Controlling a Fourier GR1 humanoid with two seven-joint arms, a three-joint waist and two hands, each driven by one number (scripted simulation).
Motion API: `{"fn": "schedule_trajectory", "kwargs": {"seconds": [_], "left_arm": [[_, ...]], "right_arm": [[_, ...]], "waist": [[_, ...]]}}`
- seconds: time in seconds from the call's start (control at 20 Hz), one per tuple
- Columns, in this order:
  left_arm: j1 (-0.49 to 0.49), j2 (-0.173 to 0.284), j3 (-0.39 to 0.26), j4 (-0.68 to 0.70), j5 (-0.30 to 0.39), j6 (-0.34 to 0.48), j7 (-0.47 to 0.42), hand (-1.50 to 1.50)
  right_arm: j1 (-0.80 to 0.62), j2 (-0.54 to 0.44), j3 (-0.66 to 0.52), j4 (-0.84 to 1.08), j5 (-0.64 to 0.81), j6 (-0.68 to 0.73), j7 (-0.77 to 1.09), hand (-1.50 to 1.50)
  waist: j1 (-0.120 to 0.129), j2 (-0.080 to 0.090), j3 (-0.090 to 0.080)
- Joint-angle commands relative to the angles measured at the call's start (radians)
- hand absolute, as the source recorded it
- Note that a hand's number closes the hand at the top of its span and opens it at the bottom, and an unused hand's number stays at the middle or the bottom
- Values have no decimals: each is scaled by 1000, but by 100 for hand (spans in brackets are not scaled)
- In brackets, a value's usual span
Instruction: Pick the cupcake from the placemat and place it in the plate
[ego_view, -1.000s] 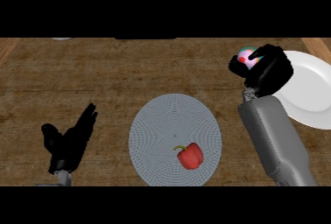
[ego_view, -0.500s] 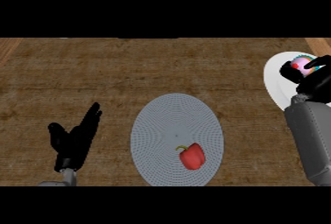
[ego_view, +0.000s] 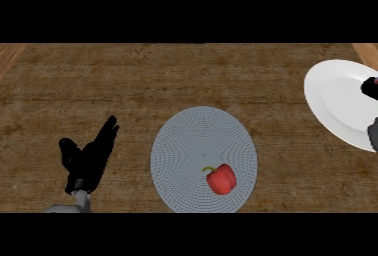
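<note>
**Right hand over the plate at the view's edge**

The right hand (ego_view: 370, 88) is showing only as a sliver above the white plate (ego_view: 332, 100) (whether its fingers are curled cannot be told, and the cupcake is hidden). The left hand (ego_view: 88, 157) is resting with fingers straight, left of the grey placemat (ego_view: 188, 145), where a red pepper (ego_view: 221, 179) is lying.

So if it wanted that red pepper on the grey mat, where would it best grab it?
Probably round the red pepper's broad body, from above, with fingers on either flank. It lies flat on the placemat, its thin green stem pointing up-left, too small to hold. The open left hand rests nearest.
</note>
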Motion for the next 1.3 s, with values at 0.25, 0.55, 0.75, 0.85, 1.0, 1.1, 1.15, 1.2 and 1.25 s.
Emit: {"fn": "schedule_trajectory", "kwargs": {"seconds": [0.25,0.55,0.75,0.85,1.0,1.1,1.15,1.2,1.25], "left_arm": [[-15,2,-1,50,6,-24,30,0],[26,-17,-30,-5,-10,-6,46,0],[-13,4,7,29,7,-22,44,0],[7,-22,-8,65,-13,-13,-11,0],[29,-35,-32,-19,-21,15,60,0],[47,-6,12,61,0,-39,-39,0],[4,18,38,39,21,-35,52,0],[40,-17,8,41,-5,-18,-1,0],[22,-1,17,49,-11,-20,14,0]], "right_arm": [[-32,-73,-86,251,-212,339,-171,-150],[-30,-70,-221,267,-372,350,-485,-150],[-54,-46,-323,211,-479,288,-651,-150],[-61,-35,-379,222,-539,289,-716,-150],[-11,-72,-460,255,-629,372,-823,-150],[12,-79,-493,278,-674,430,-879,-150],[55,-67,-511,243,-712,490,-894,-150],[56,-57,-509,244,-730,535,-902,-150],[-4,-98,-503,297,-725,554,-869,-150]], "waist": [[17,18,-4],[25,17,0],[14,17,-1],[13,18,-3],[5,8,-4],[0,7,-6],[-14,2,-7],[-14,0,-8],[-4,4,-7]]}}
